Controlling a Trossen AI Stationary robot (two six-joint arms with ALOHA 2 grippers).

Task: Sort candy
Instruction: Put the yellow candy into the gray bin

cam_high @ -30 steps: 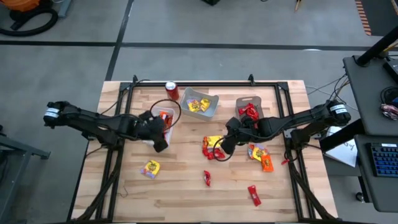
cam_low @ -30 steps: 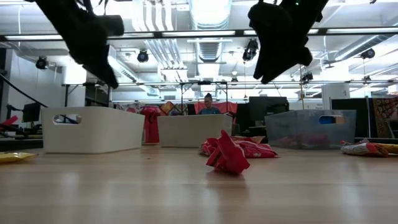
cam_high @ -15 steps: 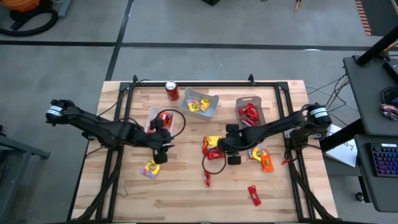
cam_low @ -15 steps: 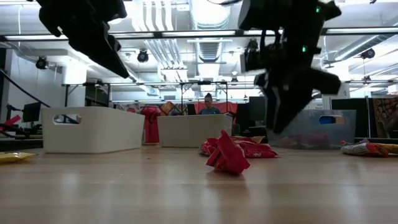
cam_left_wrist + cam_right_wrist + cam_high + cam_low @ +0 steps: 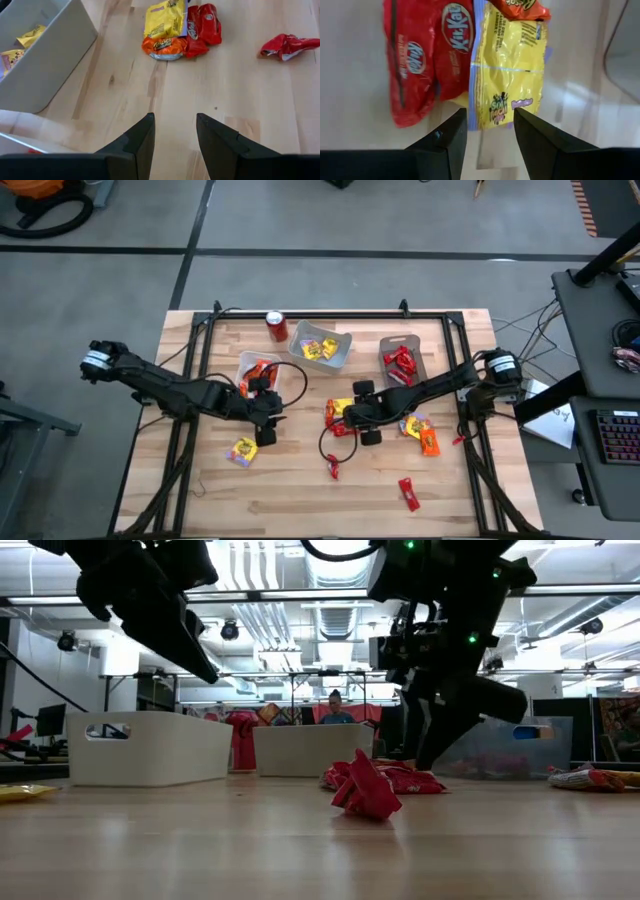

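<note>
- Right gripper [image 5: 489,132] hangs just over the central candy pile [image 5: 341,416], fingers parted, nothing held; a pick looks in hand
- Next: lower squarely onto one wrapper, likely the yellow packet [image 5: 509,75], without snagging the red ones
- Left gripper [image 5: 175,137], spread and empty, sits beside the left bin [image 5: 246,367]
</note>
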